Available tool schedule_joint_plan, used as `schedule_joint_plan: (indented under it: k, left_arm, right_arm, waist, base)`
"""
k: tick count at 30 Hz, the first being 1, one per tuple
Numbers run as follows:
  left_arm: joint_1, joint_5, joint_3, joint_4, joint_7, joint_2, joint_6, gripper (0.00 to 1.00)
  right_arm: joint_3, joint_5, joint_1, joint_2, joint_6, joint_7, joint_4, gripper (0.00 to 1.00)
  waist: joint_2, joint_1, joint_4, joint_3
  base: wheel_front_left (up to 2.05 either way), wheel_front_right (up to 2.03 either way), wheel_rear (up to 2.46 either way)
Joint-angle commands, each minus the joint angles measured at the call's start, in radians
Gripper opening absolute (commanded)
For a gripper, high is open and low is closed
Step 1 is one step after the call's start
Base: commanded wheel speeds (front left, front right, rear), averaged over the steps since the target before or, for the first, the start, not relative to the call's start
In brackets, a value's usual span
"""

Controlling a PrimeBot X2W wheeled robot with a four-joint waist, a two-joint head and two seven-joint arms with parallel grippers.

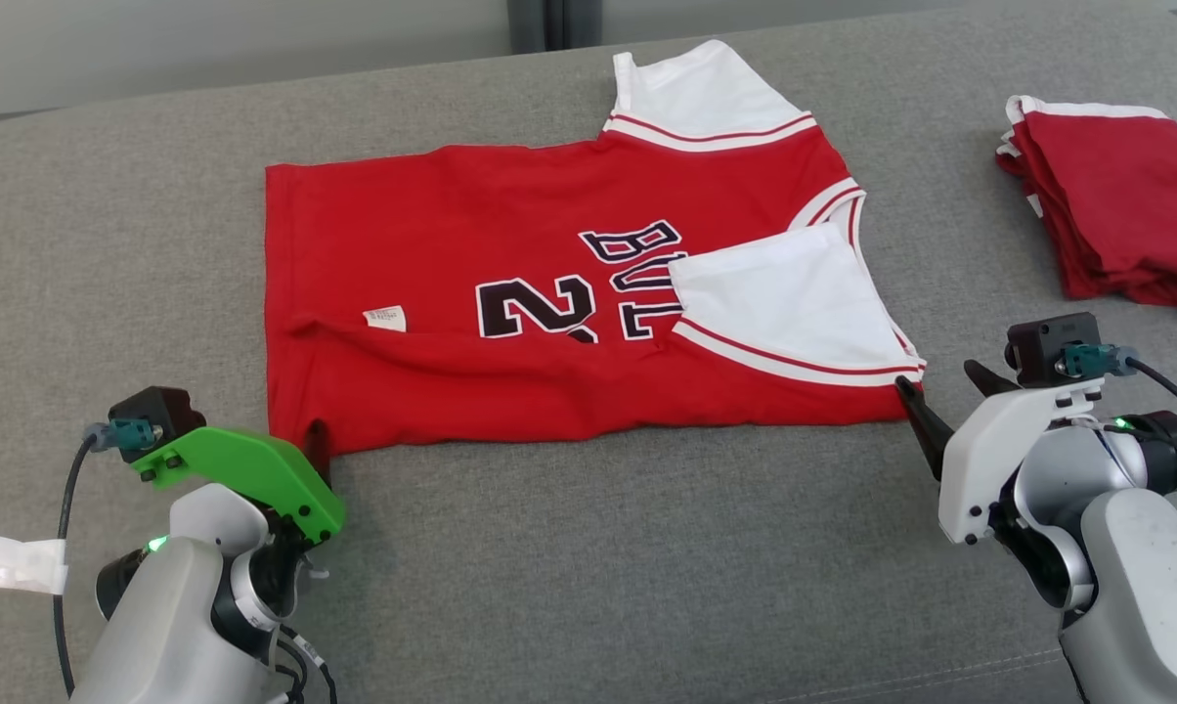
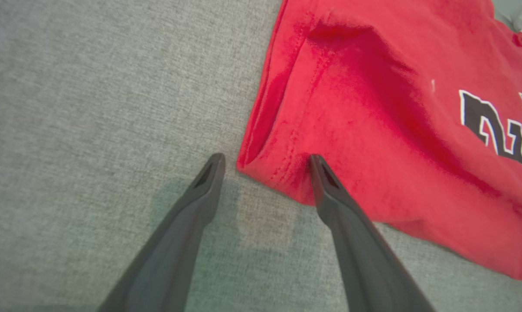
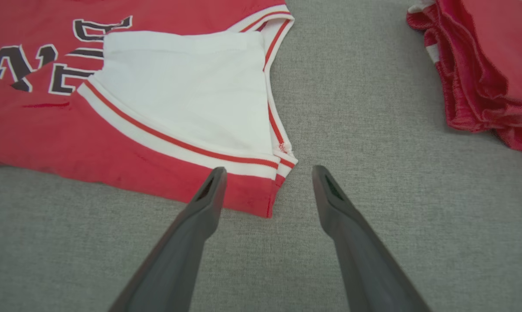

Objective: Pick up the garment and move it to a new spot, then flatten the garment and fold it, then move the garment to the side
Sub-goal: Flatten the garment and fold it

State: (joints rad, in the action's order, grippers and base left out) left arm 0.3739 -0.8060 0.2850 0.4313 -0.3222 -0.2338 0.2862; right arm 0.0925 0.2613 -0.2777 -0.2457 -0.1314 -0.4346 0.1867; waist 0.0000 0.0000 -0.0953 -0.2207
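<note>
Loosely folded red jersey [image 1: 452, 215] on grey weave [image 1: 598, 548]; left claw [image 2: 265, 158], right claw [image 3: 267, 169] agape

— What did the left wrist view show?
— The left gripper [image 2: 265, 157] stood wide open, with the corner of the red garment [image 2: 373, 130] between its fingers [image 2: 191, 208].
— Touching?
— Couldn't tell. One tip lay over the red edge, the other over the grey fabric surface [image 2: 92, 108] just beside the corner. Dark, white-edged numerals [image 2: 491, 125] showed at the right.
</note>
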Motion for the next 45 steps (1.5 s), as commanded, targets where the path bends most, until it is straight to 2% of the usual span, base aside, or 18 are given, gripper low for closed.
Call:
schedule_joint_plan:
  k: [1,3,5,13,22,23,24,25,26,27,28,36,41,45]
  left_arm:
    - [0.013,-0.004,-0.005,0.016,0.006,0.004,-0.005,0.89]
    - [0.021,-0.007,-0.007,0.028,0.02,0.007,-0.014,0.38]
    - [0.025,-0.008,-0.004,0.035,0.031,0.014,-0.025,0.0]
    - [0.002,-0.009,-0.004,0.003,0.067,0.005,-0.049,0.0]
    - [-0.025,-0.022,-0.001,-0.023,0.078,0.019,-0.048,0.0]
    - [-0.026,-0.024,-0.001,-0.023,0.081,0.022,-0.048,0.0]
    - [-0.029,-0.024,0.0,-0.022,0.084,0.024,-0.049,0.0]
    - [-0.031,-0.023,0.002,-0.02,0.087,0.025,-0.052,0.0]
    - [-0.033,-0.025,0.002,-0.018,0.088,0.028,-0.055,0.0]
    - [-0.034,-0.026,0.004,-0.016,0.089,0.03,-0.058,0.0]
    - [-0.034,-0.027,0.006,-0.015,0.096,0.033,-0.063,0.0]
    - [-0.031,-0.033,0.003,-0.061,0.13,0.037,-0.092,0.0]
    - [-0.106,-0.043,0.014,-0.126,0.13,0.04,-0.093,0.0]
    - [-0.203,-0.058,0.021,-0.177,0.139,0.057,-0.079,0.0]
  right_arm:
    - [-0.007,0.0,0.018,0.002,0.002,-0.003,-0.008,1.0]
    - [-0.013,0.0,0.028,0.002,0.002,-0.009,-0.016,1.0]
    - [-0.018,0.001,0.036,0.005,0.002,-0.018,-0.02,1.0]
    - [-0.048,0.009,0.034,0.023,0.002,-0.054,0.017,1.0]
    - [-0.077,-0.011,-0.056,0.058,0.002,-0.054,0.182,1.0]
    - [-0.071,-0.009,-0.064,0.062,0.002,-0.057,0.199,0.84]
    - [-0.067,-0.007,-0.074,0.064,0.002,-0.06,0.22,0.45]
    - [-0.063,-0.006,-0.08,0.063,0.002,-0.061,0.235,0.38]
    - [-0.06,-0.006,-0.087,0.062,0.002,-0.058,0.252,0.26]
    - [-0.059,-0.007,-0.093,0.062,0.002,-0.054,0.264,0.22]
    - [-0.057,-0.007,-0.103,0.059,0.002,-0.049,0.273,0.02]
    - [-0.099,0.02,-0.145,-0.002,0.002,-0.019,0.257,0.0]
    - [-0.116,0.067,-0.058,-0.05,0.002,-0.062,0.156,0.0]
    - [-0.137,0.079,0.066,-0.04,0.002,-0.085,0.035,0.0]
  waist:
    - [0.0,0.0,-0.016,-0.017]
    - [0.0,0.0,-0.019,-0.02]
    - [0.0,0.0,-0.019,-0.021]
    - [0.0,0.0,0.012,-0.011]
    - [0.0,0.0,0.056,-0.01]
    - [0.0,0.0,0.058,-0.009]
    - [0.0,0.0,0.062,-0.008]
    - [0.0,0.0,0.065,-0.006]
    - [0.0,0.0,0.067,-0.005]
    - [0.0,0.0,0.07,-0.002]
    - [0.0,0.0,0.072,0.002]
    - [0.0,0.0,0.081,0.048]
    - [0.0,0.0,0.088,0.069]
    - [0.0,0.0,0.089,0.073]
  base:
    - [0.0,0.0,0.0]
    - [0.0,0.0,0.0]
    - [0.0,0.0,0.0]
    - [0.0,0.0,0.0]
    - [0.0,0.0,0.0]
    - [0.0,0.0,0.0]
    - [0.0,0.0,0.0]
    - [0.0,0.0,0.0]
    - [0.0,0.0,0.0]
    - [0.0,0.0,0.0]
    - [0.0,0.0,0.0]
    - [0.0,0.0,0.0]
    - [0.0,0.0,0.0]
    - [0.0,0.0,0.0]
